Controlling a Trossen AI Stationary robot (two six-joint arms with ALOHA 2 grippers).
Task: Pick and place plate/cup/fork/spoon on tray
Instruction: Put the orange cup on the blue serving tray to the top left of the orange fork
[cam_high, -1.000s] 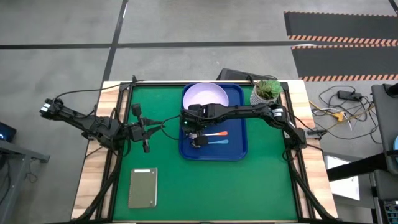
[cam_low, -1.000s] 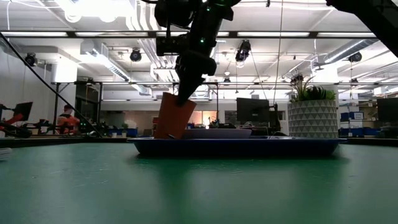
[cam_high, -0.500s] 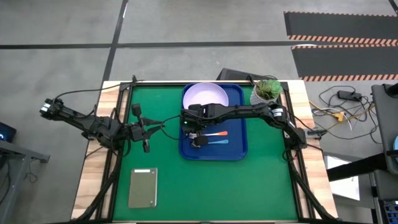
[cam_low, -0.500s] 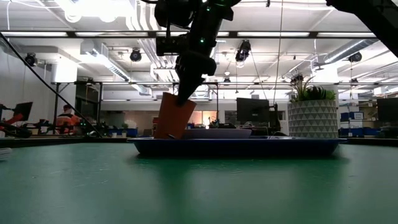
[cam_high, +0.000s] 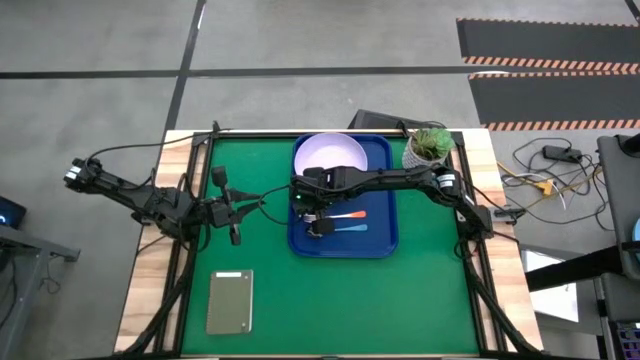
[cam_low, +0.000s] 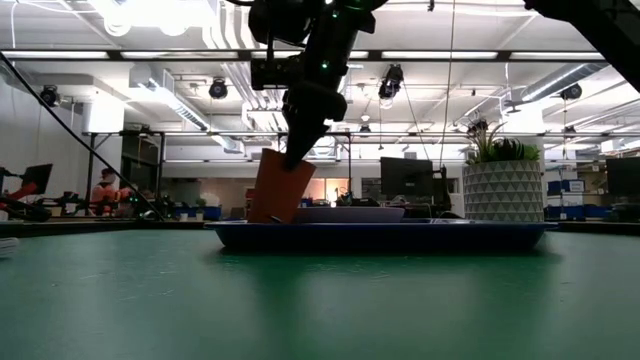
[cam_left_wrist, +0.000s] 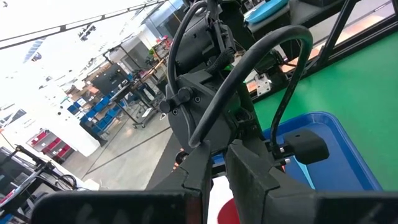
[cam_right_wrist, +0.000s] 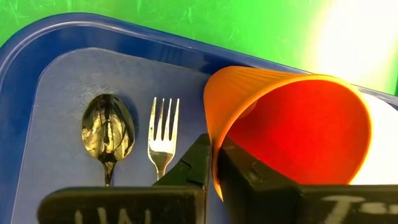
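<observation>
The dark blue tray (cam_high: 380, 240) lies in the middle of the table. The lavender plate (cam_high: 330, 155) sits on its far part. The orange-handled fork (cam_high: 350, 214) and the blue-handled spoon (cam_high: 356, 228) lie side by side on its floor. Both also show in the right wrist view, the fork (cam_right_wrist: 163, 134) and the spoon (cam_right_wrist: 107, 130). My right gripper (cam_low: 297, 155) is over the tray's left part, shut on the red-orange cup (cam_low: 280, 188). My left gripper (cam_high: 234, 232) waits left of the tray, shut and empty. My right gripper holds the cup by its rim (cam_right_wrist: 214, 134), one finger (cam_right_wrist: 249, 177) inside the cup and one finger (cam_right_wrist: 196, 165) outside against the wall. The fingers come from above, slanting down. The cup sits tilted over the tray; the tray's rim (cam_low: 300, 232) hides its lower end.
A white pot with a green plant (cam_high: 430, 145) stands at the tray's far right corner. A grey slab (cam_high: 229, 301) lies near the table's front left. Wooden strips border the green mat on the left and right.
</observation>
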